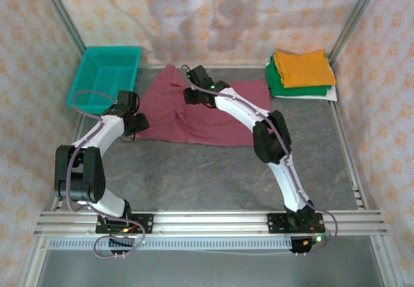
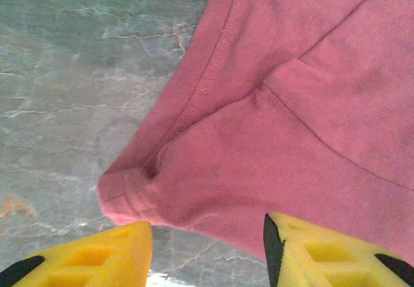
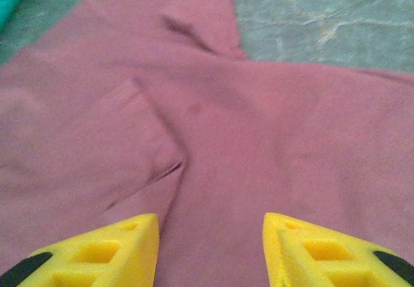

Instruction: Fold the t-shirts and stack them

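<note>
While your maroon t-shirt (image 1: 174,122) lies rumpled toward 12 o'clock on the table (image 1: 213,177), the left gripper (image 2: 208,251) and right gripper (image 3: 210,248) both gape open over it. The right arm (image 1: 272,138) hides part of its far edge.

Plain maroon t-shirt (image 1: 174,116); orange tee (image 1: 303,67), green tee (image 1: 284,88), white tee (image 1: 331,95); teal mesh basket (image 1: 107,74); grey marbled worktop (image 1: 213,177) with pale veins; beige walls (image 1: 194,9) with small orange floral print.

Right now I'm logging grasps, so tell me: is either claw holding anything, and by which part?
Nothing is held: the left claw and right claw are both open over the maroon t-shirt.
</note>
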Motion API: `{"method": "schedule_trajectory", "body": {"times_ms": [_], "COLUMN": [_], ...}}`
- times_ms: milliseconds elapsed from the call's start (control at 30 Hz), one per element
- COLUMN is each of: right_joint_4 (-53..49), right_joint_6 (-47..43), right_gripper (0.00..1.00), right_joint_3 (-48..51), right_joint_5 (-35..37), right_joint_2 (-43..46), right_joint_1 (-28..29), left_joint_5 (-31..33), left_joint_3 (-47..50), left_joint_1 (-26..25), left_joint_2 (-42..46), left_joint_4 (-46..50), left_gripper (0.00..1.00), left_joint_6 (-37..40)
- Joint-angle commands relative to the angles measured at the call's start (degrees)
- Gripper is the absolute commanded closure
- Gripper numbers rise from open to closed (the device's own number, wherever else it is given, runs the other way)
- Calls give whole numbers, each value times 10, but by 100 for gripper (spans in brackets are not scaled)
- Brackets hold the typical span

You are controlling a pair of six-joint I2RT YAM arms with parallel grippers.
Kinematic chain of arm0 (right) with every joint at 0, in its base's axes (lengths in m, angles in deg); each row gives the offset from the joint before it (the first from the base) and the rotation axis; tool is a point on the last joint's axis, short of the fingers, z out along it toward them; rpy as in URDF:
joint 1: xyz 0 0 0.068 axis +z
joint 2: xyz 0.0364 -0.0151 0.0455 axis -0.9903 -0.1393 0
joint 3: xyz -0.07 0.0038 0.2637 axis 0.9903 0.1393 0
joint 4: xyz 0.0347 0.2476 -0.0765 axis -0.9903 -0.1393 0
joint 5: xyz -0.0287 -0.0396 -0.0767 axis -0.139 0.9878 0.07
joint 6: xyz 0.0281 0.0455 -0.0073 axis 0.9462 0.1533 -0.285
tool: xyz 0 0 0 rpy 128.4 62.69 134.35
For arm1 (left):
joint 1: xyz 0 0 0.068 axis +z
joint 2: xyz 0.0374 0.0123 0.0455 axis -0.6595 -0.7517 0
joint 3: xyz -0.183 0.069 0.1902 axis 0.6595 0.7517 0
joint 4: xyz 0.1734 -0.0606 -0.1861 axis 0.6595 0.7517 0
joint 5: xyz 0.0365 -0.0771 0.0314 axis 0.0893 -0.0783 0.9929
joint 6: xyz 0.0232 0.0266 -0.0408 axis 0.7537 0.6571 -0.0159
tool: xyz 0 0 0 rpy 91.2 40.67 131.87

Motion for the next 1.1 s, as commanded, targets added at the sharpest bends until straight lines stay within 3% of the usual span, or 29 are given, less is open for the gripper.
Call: {"method": "schedule_trajectory", "body": {"times_ms": [0, 100, 300, 533, 700, 800, 933, 1000, 1067], "right_joint_4": [49, 47, 93, 115, 128, 133, 185, 191, 169], "right_joint_6": [25, 33, 110, 203, 223, 226, 142, 63, -20], "right_gripper": [57, 62, 67, 70, 70, 70, 68, 64, 61], "right_joint_3": [63, 93, 232, 437, 518, 545, 565, 550, 528], "right_joint_5": [-81, -83, -35, 31, 47, 54, -15, -91, -115], "right_joint_2": [43, 46, 121, 235, 274, 295, 319, 325, 325], "right_joint_1": [13, 18, -9, -74, -99, -101, -101, -96, -77], "left_joint_5": [-18, -25, -100, -111, -131, -108, -53, -52, -49], "left_joint_3": [-20, -29, -3, 54, 101, 128, 140, 129, 116], "left_joint_1": [3, 8, 50, 78, 78, 78, 79, 78, 78], "left_joint_2": [-51, -83, -111, -64, -35, 11, 53, 42, 19], "left_joint_4": [-26, -34, -70, -47, -23, -1, 8, 6, 1], "left_gripper": [55, 57, 62, 64, 64, 64, 63, 63, 62], "left_joint_6": [-10, -15, -43, -42, -42, -38, -22, -21, -26]}}
